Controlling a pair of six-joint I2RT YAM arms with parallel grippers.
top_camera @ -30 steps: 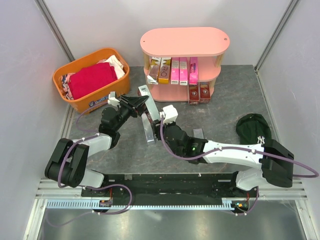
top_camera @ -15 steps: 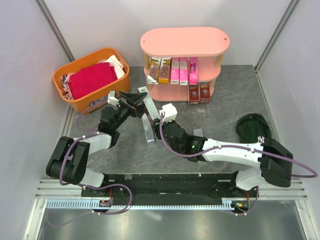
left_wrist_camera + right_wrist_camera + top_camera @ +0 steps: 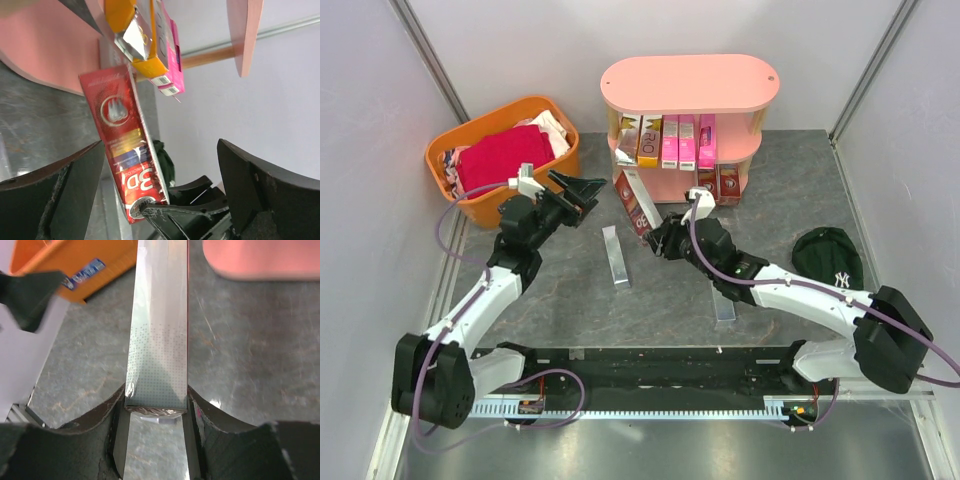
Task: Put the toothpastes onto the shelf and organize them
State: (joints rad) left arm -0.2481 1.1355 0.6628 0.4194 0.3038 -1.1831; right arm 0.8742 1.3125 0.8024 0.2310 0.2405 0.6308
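Orange basket [image 3: 470,206] with a red cloth [image 3: 503,158] sits off to the left and a black cap [image 3: 827,257] to the right. Two silver-grey cartons lie flat on the table: one [image 3: 616,257] in the middle, the other [image 3: 723,308] partly under the right arm. The pink shelf [image 3: 690,82] has a row of cartons [image 3: 670,142] on its middle tier. The right gripper [image 3: 655,238] is clamped on the lower end of a dark red carton [image 3: 632,202], which is tilted, top end close to the shelf's bottom tier. The left gripper [image 3: 582,186] is spread wide, empty, just left of that carton.
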